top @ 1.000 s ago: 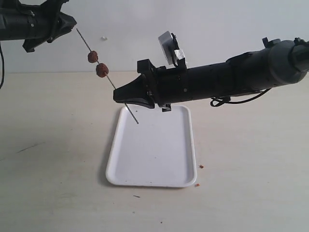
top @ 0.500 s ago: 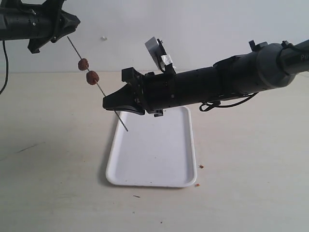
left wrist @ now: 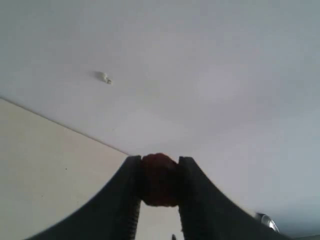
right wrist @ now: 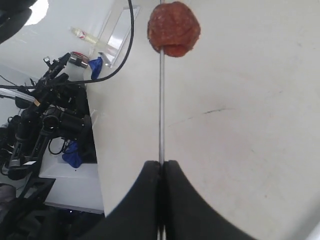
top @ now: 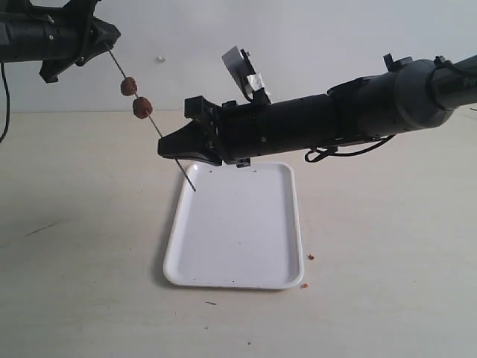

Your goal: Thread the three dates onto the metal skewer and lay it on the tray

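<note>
The thin metal skewer (top: 168, 146) slants from upper left down over the far left corner of the white tray (top: 282, 246). Two dark red-brown dates (top: 129, 86) (top: 142, 107) sit on its upper part. My right gripper (top: 170, 149) is shut on the skewer below them; in the right wrist view the rod (right wrist: 161, 110) runs out of the gripper (right wrist: 161, 165) to the nearer date (right wrist: 173, 28). My left gripper (top: 106, 39) is at the skewer's top end, shut on the third date (left wrist: 159, 180). The skewer's lower tip hangs well above the tray.
Tiny brown crumbs (top: 311, 256) lie on the table by the tray's near right corner. A small dark speck (top: 212, 303) lies in front of the tray. A wall stands behind the table.
My right gripper has carried the skewer left. The skewer's top end now meets the left gripper's fingertips. The left arm has hardly moved.
</note>
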